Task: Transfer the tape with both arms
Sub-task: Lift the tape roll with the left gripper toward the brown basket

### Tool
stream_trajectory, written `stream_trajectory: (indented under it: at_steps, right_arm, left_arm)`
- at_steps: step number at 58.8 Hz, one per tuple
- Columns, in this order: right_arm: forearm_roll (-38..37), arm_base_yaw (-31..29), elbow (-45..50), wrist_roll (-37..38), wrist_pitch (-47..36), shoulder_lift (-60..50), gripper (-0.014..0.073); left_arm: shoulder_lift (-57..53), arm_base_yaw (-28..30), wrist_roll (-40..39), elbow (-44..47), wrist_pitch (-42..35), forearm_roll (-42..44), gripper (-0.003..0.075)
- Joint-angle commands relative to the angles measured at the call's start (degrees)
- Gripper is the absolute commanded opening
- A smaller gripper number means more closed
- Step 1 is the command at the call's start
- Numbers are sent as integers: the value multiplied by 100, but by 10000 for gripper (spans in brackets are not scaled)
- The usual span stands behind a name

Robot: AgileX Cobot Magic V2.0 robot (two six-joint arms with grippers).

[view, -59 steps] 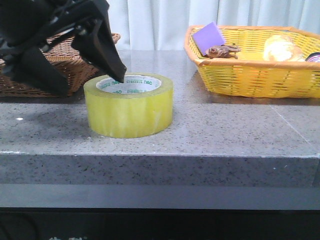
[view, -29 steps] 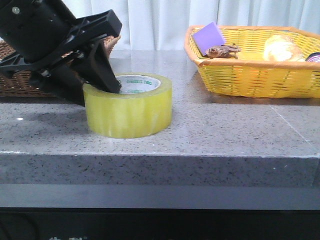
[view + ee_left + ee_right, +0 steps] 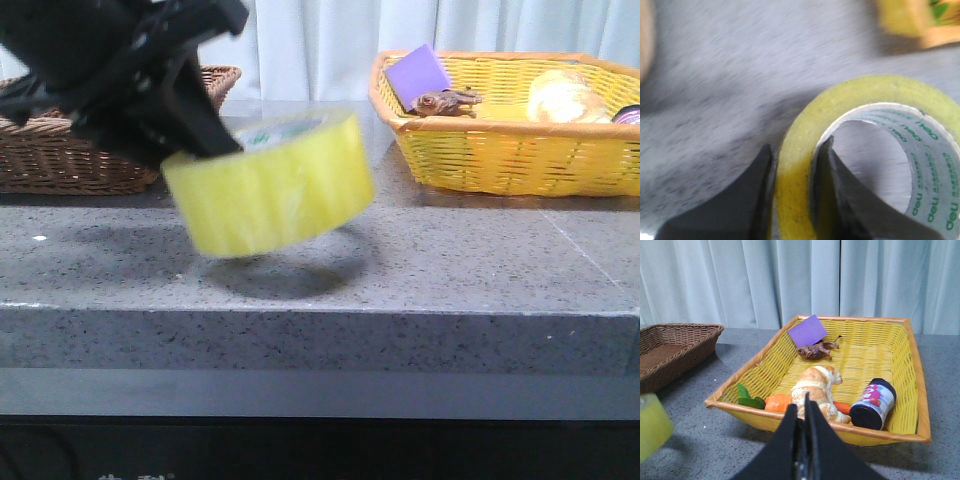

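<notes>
While the tape [image 3: 268, 182] is clamped by its wall between the two fingers of the left gripper [image 3: 794, 192], one finger inside the white core and one outside, it is held clear of the grey stone table [image 3: 430, 270], tilted, with its shadow seen on the surface below. In the front view the roll is blurred, and the left arm [image 3: 110, 70] is seen above and to the left of it. Behind the arm a brown wicker basket [image 3: 60, 150] is placed. At the right a yellow basket [image 3: 500, 150] is set, in which a purple card [image 3: 807, 331], a bread roll [image 3: 816, 386] and a dark jar [image 3: 873, 403] are kept. The fingers of the right gripper [image 3: 803, 440] are pressed together with nothing between them.
</notes>
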Motion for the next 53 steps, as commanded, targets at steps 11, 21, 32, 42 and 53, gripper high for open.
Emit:
stream_trajectory:
  at_steps: [11,21,32,42,53]
  right_arm:
    - [-28,-30,-142,-15,-498,43,-92]
    - [-28,-30,-142,-15,-498,43,-92]
    - [-28,-30,-142,-15,-487,43,-92]
    - [-28,-30,-142,-15,-432,43,-92]
    - [-28,-30,-142,-15,-383,43,-92]
  left_arm:
    - [-562,125,-48,-1119,-395,615,-4]
    - [-562,500,-48,-1587,-419,1802,-4]
    - [-498,1477,-48,-1713,-562,1969,-4]
    - [-169,2277,-48,-1713,-957,1969,-4]
    - [412,2489,-48,-1713,-1248,1969,-4]
